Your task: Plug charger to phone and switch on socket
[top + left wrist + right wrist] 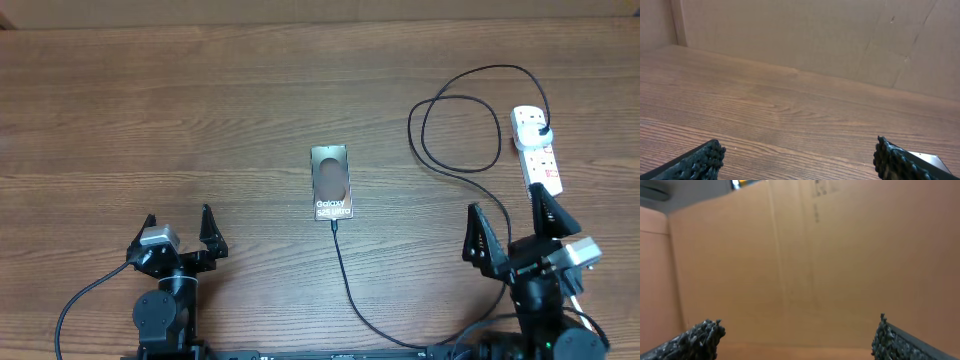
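overhead looks down on the table [200,110] — wrist views look low, forward.

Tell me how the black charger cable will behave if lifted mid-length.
Probably floppy: the charger is thin and lies in loose loops, so it should sag. Likely light, yet its plug appears seated in the socket, so hard pulling may drag that.

Overhead: the near end of the socket [537,150] is covered by a finger of the right gripper [504,198], and its red switches are too small to read. The cable [345,280] is lost behind the right arm [545,300] near the bottom edge. Its tip appears seated in the phone [331,183]. The bottom edge cuts off the fingers of the left gripper [799,150] and of the right in their wrist views. The right wrist view is blurred.
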Controlling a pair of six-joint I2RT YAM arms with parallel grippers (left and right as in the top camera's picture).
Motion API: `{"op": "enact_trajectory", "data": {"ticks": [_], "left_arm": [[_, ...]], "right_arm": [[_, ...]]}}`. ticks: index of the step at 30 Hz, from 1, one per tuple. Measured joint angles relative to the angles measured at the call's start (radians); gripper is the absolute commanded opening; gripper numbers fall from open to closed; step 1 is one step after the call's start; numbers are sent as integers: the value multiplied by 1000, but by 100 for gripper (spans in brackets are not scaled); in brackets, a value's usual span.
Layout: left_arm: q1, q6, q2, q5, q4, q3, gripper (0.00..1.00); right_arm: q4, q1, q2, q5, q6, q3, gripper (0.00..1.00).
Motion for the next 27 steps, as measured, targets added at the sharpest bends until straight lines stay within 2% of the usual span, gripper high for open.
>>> {"op": "enact_trajectory", "data": {"ticks": [9, 18, 22, 27], "left_arm": [[0, 0, 0, 0, 0, 0, 100], [0, 0, 0, 0, 0, 0, 100], [0, 0, 0, 0, 0, 0, 100], [0, 0, 0, 0, 0, 0, 100]], "right_arm": [[43, 0, 0, 56, 7, -176, 100], [-106, 0, 0, 119, 8, -179, 100], [-224, 0, 1, 132, 11, -179, 100], [-227, 0, 3, 139, 11, -179, 100]]}}
